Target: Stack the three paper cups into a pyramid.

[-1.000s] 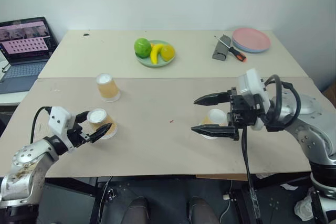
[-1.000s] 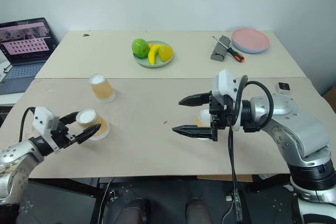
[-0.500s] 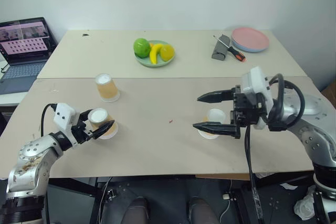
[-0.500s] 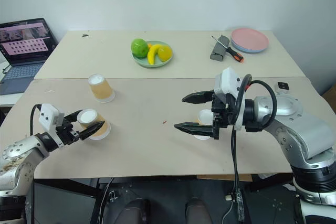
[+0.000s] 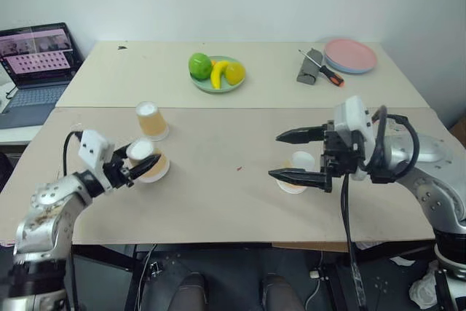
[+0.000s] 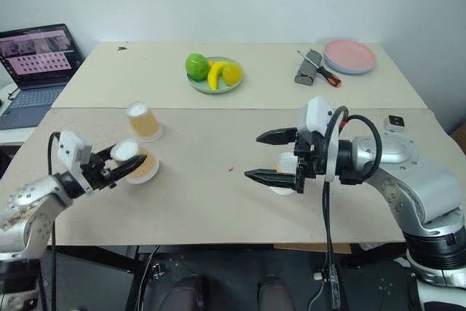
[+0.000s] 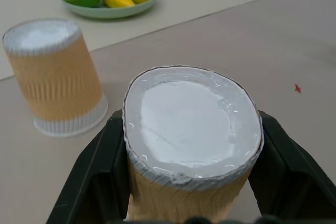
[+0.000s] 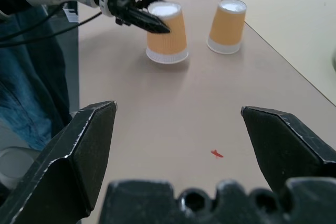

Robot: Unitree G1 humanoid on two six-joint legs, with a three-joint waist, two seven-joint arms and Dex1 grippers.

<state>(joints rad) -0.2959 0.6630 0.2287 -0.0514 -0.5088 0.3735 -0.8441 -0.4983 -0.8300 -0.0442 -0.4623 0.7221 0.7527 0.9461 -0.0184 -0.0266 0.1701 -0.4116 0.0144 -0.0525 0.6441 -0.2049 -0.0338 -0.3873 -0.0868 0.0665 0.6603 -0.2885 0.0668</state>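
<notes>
Here, ribbed tapered paper cup [image 7: 191, 145] squeezed oval

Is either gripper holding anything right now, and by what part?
The left gripper holds an upside-down paper cup by its sides near the base. The right gripper is open, holding nothing.

Head stereo pair looks down over the table [image 5: 218, 202] from above, both eyes sharing it. Left wrist cam sits right up against a cup [image 7: 191, 145]; right wrist cam faces across toward both left-side cups.
</notes>
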